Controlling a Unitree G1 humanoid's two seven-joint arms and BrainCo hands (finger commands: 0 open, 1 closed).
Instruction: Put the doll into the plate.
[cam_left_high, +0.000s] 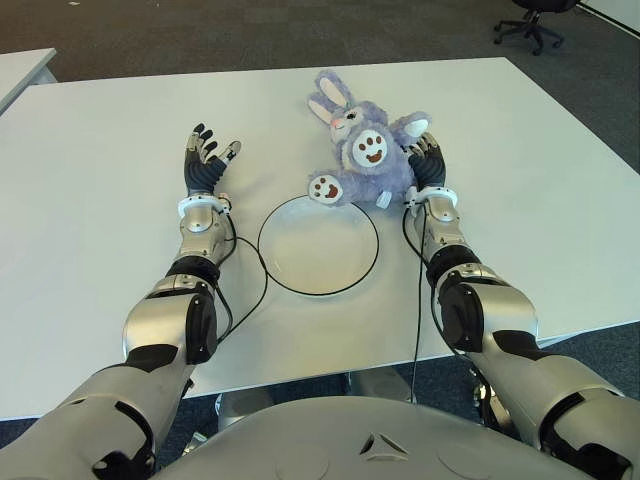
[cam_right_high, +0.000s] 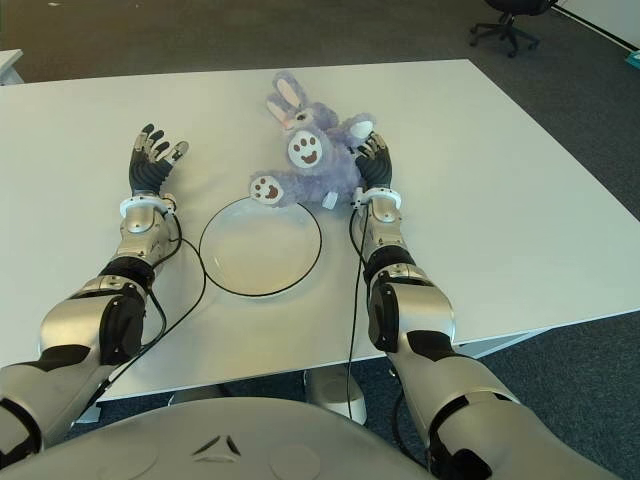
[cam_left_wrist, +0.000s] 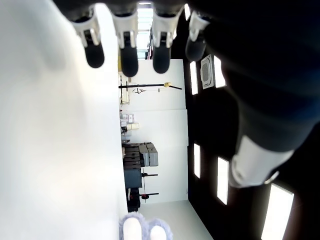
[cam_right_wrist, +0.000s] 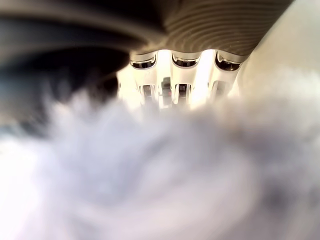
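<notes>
On the white tabletop lies one purple rabbit doll on its back, just beyond the far rim of the one round, black-edged plate; one foot reaches to that rim. Its long axis runs slantwise, ears pointing away from the robot and to its left, feet toward the plate.

The right hand is pressed against the doll's right flank, fingers curled into the fur. The right wrist view shows what the head cameras cannot: fur filling the palm, the fingers bent over it.

The left hand shows left of the plate, well apart from the doll, fingers spread and holding nothing. Its wrist view alone shows a room with shelving beyond, and the doll's two ears.

One office chair stands on the floor beyond the tabletop.
</notes>
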